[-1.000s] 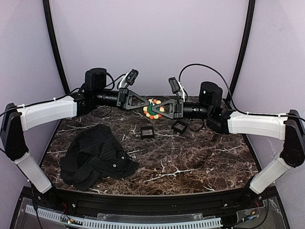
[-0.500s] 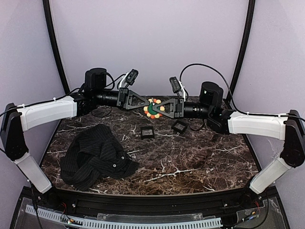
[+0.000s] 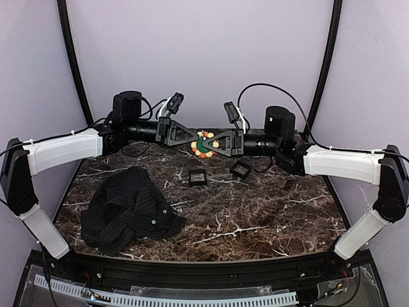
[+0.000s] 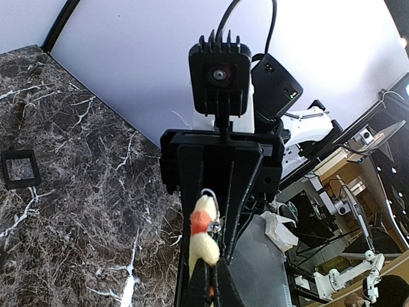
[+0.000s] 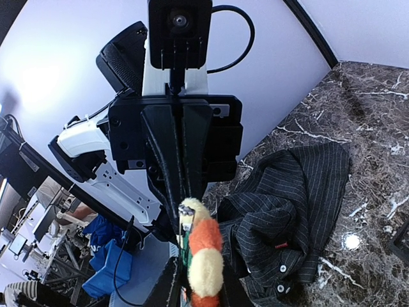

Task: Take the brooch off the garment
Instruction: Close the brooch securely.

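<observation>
The brooch (image 3: pixel 204 144), orange and cream petals round a green and red centre, hangs in the air above the back of the table, off the garment. My left gripper (image 3: pixel 193 141) comes in from the left and is shut on its edge. My right gripper (image 3: pixel 216 144) faces it from the right, jaws closed on the brooch's other side. The left wrist view has the brooch (image 4: pixel 204 233) edge-on above my left gripper (image 4: pixel 212 274). In the right wrist view the brooch (image 5: pixel 206 256) sits in my right gripper (image 5: pixel 200 281). The black pinstriped garment (image 3: pixel 128 208) lies crumpled at front left, its buttons showing (image 5: pixel 300 211).
Two small black square boxes (image 3: pixel 197 177) (image 3: pixel 240 169) lie on the dark marble table (image 3: pixel 268 217) below the grippers; one box (image 4: pixel 20 167) shows in the left wrist view. Pale walls and black frame posts (image 3: pixel 71 57) close in the back and sides.
Both grippers, with the brooch between them, have drifted slightly left and up. The garment and the boxes have not moved.
</observation>
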`<action>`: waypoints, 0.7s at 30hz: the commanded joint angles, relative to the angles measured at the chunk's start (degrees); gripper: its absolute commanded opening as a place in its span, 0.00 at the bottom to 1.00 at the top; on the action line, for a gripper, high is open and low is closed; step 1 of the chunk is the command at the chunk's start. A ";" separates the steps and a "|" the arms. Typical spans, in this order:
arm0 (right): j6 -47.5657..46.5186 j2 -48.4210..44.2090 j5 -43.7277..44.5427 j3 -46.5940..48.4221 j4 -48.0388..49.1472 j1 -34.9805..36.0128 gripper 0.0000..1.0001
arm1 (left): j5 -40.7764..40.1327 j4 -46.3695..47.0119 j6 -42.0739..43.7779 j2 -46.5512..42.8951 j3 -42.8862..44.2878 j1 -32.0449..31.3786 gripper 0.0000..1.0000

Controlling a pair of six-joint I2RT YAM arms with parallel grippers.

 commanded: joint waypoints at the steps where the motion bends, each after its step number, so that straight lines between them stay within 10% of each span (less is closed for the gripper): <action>1: -1.36 1.63 4.55 1.09 -5.52 -2.56 0.18 | 5.18 2.35 -0.47 -1.76 -0.26 -0.13 0.01; 21: -3.41 3.28 5.35 4.19 -11.24 -2.60 0.19 | 5.62 2.80 -0.62 -1.55 -0.01 -0.30 0.01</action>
